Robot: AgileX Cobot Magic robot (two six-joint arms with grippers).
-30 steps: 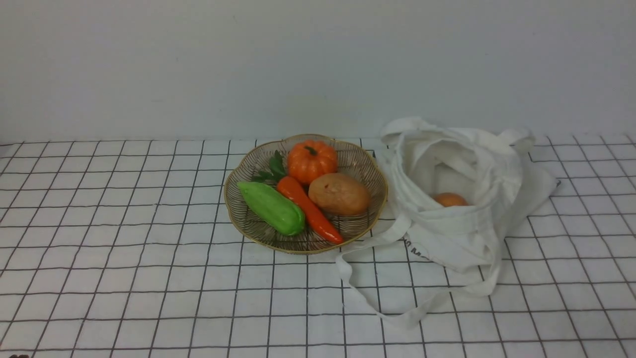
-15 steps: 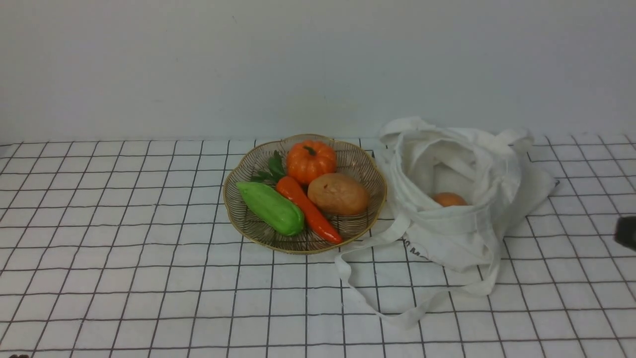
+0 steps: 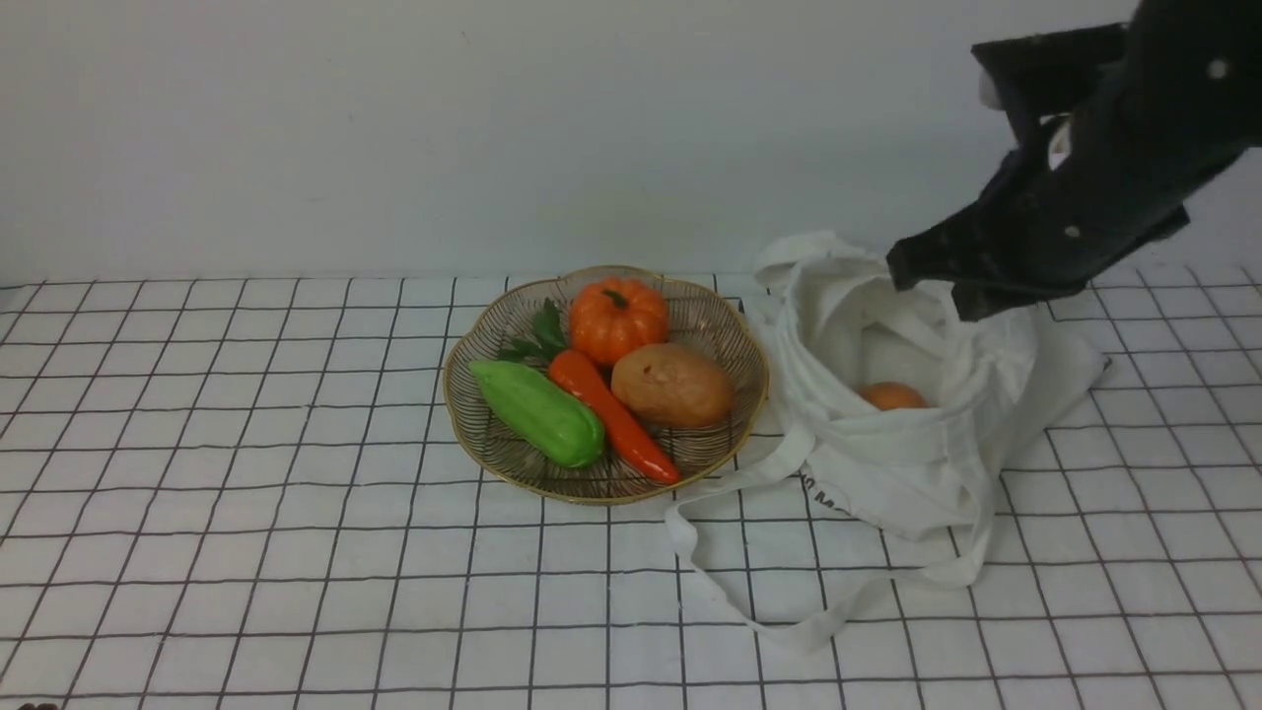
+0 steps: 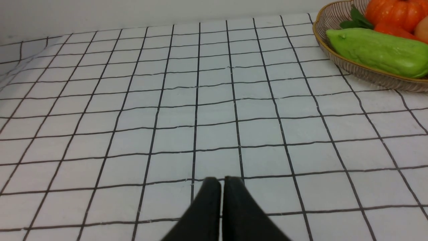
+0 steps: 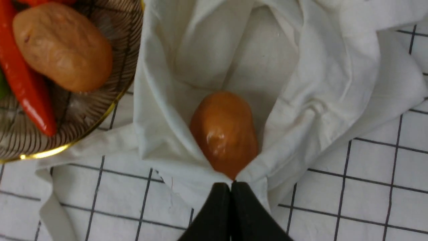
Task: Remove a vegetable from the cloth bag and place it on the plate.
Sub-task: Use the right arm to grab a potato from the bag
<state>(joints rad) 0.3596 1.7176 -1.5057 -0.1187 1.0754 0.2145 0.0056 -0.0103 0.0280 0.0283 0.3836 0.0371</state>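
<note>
The brownish-orange potato [image 3: 892, 395] lies inside the open white cloth bag [image 3: 917, 463], right of the wire plate [image 3: 592, 496]. In the right wrist view the potato [image 5: 224, 132] rests in a fold of the bag [image 5: 301, 83], just beyond my fingertips. My right gripper [image 3: 925, 271] hangs above the bag's back rim; it is shut and empty in the right wrist view [image 5: 230, 184]. My left gripper [image 4: 221, 179] is shut and empty, low over the checked cloth, away from the plate's rim [image 4: 367, 72]. It does not show in the front view.
The plate holds an orange pumpkin [image 3: 619, 319], a red-orange carrot [image 3: 616, 416], a green vegetable [image 3: 539, 412] and a tan potato-like piece [image 3: 673, 385]. The bag's strap handles [image 3: 749, 602] trail over the cloth in front. A wall stands behind.
My right arm has come in from the right edge and risen to above the bag. The bag, the plate and the vegetables have not moved.
</note>
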